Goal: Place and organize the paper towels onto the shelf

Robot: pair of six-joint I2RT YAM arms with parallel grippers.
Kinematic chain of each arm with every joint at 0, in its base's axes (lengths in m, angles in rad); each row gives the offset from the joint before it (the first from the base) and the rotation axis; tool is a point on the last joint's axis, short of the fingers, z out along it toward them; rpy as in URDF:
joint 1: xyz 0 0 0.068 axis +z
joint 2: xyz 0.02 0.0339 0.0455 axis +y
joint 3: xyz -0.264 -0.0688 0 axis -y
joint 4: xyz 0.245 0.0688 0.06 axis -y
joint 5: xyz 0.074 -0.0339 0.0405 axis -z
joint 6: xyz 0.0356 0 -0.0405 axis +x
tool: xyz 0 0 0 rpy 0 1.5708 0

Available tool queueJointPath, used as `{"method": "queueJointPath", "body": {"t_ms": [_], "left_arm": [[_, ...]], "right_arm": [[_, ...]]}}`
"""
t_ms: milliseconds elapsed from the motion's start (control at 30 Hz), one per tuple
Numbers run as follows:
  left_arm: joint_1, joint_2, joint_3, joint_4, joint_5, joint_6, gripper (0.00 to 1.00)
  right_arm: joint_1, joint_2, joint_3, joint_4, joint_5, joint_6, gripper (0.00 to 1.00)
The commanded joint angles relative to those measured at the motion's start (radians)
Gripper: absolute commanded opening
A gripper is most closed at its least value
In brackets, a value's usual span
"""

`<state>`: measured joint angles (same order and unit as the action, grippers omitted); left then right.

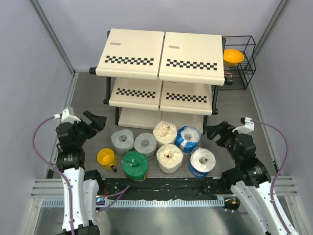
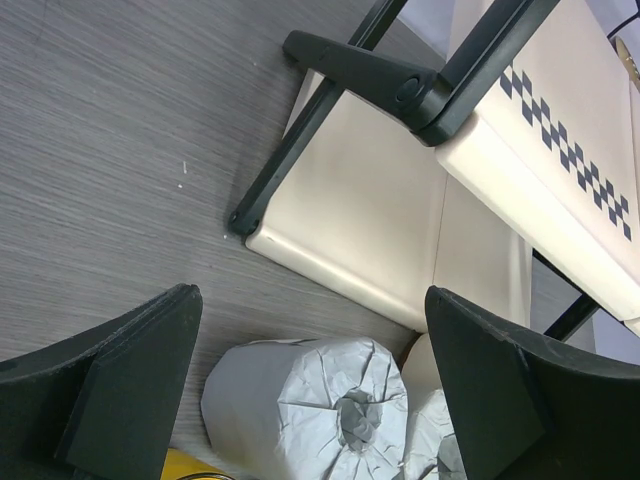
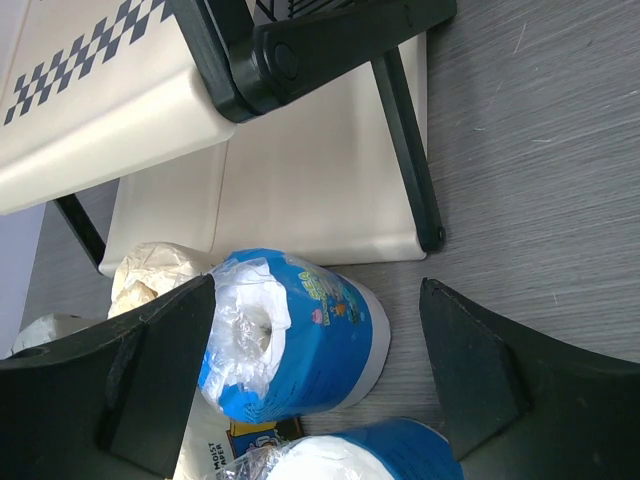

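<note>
Several paper towel rolls stand on the table in front of the shelf (image 1: 161,51): two grey (image 1: 122,141) (image 1: 145,145), one green (image 1: 135,165), two cream (image 1: 165,133) (image 1: 169,157), two blue-and-white (image 1: 188,139) (image 1: 202,162). My left gripper (image 1: 96,121) is open and empty, left of and above the grey rolls; its wrist view shows a grey roll (image 2: 310,410) between the jaws (image 2: 312,300). My right gripper (image 1: 215,131) is open and empty, right of the blue-and-white rolls; its wrist view (image 3: 318,290) shows one blue-and-white roll (image 3: 300,335) between the jaws.
A yellow mug (image 1: 106,157) stands left of the green roll. A black wire rack (image 1: 242,73) with an orange bowl (image 1: 233,57) stands right of the shelf. The shelf's lowest board (image 2: 370,220) lies just behind the rolls. Grey walls close in both sides.
</note>
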<state>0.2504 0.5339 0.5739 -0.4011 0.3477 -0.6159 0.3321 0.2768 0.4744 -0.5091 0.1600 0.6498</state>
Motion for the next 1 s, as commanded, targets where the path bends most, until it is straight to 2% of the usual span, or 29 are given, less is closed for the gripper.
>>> {"method": "queueJointPath", "body": {"t_ms": [0, 567, 967], "left_arm": [[-0.003, -0.017, -0.008, 0.028, -0.013, -0.004, 1.0], [-0.005, 0.0, -0.02, 0.018, 0.0, -0.016, 1.0], [-0.014, -0.005, -0.016, -0.008, -0.075, -0.068, 1.0]], "right_arm": [[0.004, -0.019, 0.024, 0.001, 0.004, 0.01, 0.88], [0.002, -0.005, 0.024, 0.001, 0.01, 0.011, 0.89], [0.004, 0.025, 0.044, -0.005, 0.004, 0.021, 0.89]]}}
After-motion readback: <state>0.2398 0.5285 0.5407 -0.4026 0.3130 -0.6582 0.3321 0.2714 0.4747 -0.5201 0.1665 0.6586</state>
